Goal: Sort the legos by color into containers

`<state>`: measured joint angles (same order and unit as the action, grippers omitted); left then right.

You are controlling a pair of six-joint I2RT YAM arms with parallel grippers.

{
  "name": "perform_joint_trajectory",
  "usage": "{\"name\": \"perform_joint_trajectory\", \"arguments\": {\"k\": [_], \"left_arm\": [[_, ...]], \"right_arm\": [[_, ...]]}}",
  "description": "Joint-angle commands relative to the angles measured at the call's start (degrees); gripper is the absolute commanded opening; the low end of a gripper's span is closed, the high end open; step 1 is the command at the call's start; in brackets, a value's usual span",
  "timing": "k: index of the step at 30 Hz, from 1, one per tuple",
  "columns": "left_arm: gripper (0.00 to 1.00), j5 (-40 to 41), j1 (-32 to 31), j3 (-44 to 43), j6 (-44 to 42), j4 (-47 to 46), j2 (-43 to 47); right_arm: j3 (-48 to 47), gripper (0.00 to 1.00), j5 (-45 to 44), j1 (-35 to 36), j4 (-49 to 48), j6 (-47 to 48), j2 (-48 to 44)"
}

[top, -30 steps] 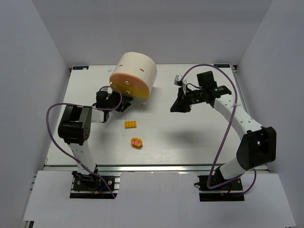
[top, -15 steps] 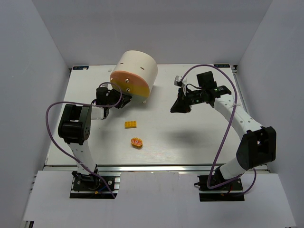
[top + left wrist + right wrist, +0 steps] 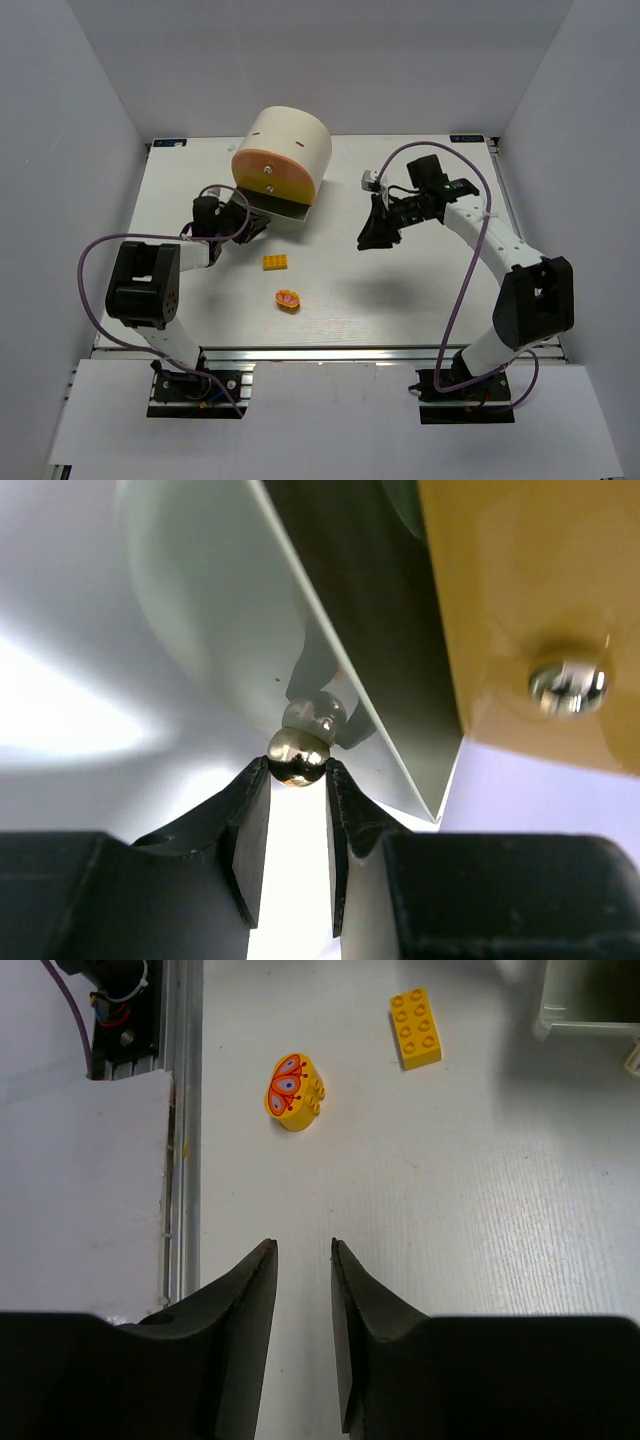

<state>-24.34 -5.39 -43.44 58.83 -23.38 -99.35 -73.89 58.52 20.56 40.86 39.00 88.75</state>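
- Left claw (image 3: 298,772) is clenched on the small metal knob (image 3: 297,755) of the lowest drawer (image 3: 283,207), which juts out from the cream cabinet (image 3: 290,140). Its arm lies low along the desk (image 3: 400,290), reaching toward the cabinet's face.
- Right claw (image 3: 303,1260) is released, jaws narrowly apart with nothing between them. It points down over bare desk, its arm bent inward at the elbow.
- Yellow lego (image 3: 276,262) lies flat before the cabinet, near the rounded yellow lego with a butterfly print, apart from both claws.
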Motion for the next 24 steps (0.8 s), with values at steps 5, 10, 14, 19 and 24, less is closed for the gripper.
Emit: {"name": "perform_joint_trajectory", "arguments": {"k": [5,10,14,19,24], "left_arm": [[0.42,0.08,0.11,2.58,-3.99,5.52,5.84],[0.64,0.61,0.11,1.17,-4.69,9.40,6.45],[0.86,2.01,0.11,0.38,-6.18,16.86,10.39],[0.90,7.44,0.11,0.90,-8.55,30.10,21.97],[0.91,15.97,0.11,0.29,-11.27,44.62,33.94]], "right_arm": [[-4.34,0.36,0.72,3.87,6.69,7.40,3.71],[-0.21,0.48,-5.51,10.63,2.30,10.30,1.79],[3.13,0.70,-10.52,16.87,-4.82,13.11,1.60],[-1.15,0.88,-15.89,24.24,-8.60,15.06,8.87],[-4.68,0.89,-23.95,29.88,-13.70,10.40,15.82]]}}
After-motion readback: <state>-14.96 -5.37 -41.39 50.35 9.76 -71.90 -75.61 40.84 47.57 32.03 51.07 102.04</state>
